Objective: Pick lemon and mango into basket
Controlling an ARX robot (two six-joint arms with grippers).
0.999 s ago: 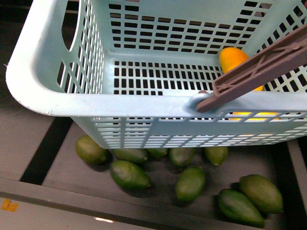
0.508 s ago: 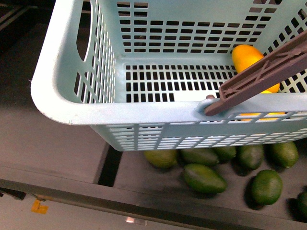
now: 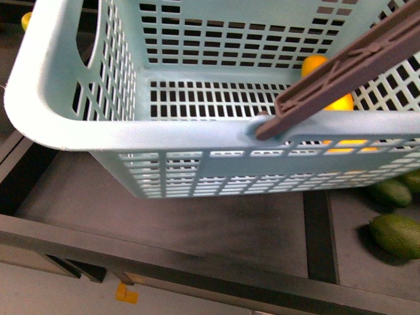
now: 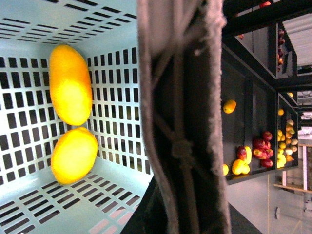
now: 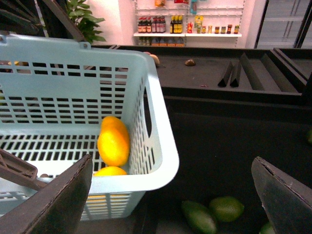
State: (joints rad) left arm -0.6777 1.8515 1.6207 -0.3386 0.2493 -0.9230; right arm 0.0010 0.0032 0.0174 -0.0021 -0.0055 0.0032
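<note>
Right end effector (image 5: 170, 195) spread, empty — glossy yellow-orange mango (image 5: 113, 141) inside pale basket (image 5: 161, 146).

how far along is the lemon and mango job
Looks essentially done: the mango and the lemon both lie inside the basket, against one wall. No fruit is in hand: the right hand is open and empty; the left hand holds the basket. No fruit seems left to pick.
</note>
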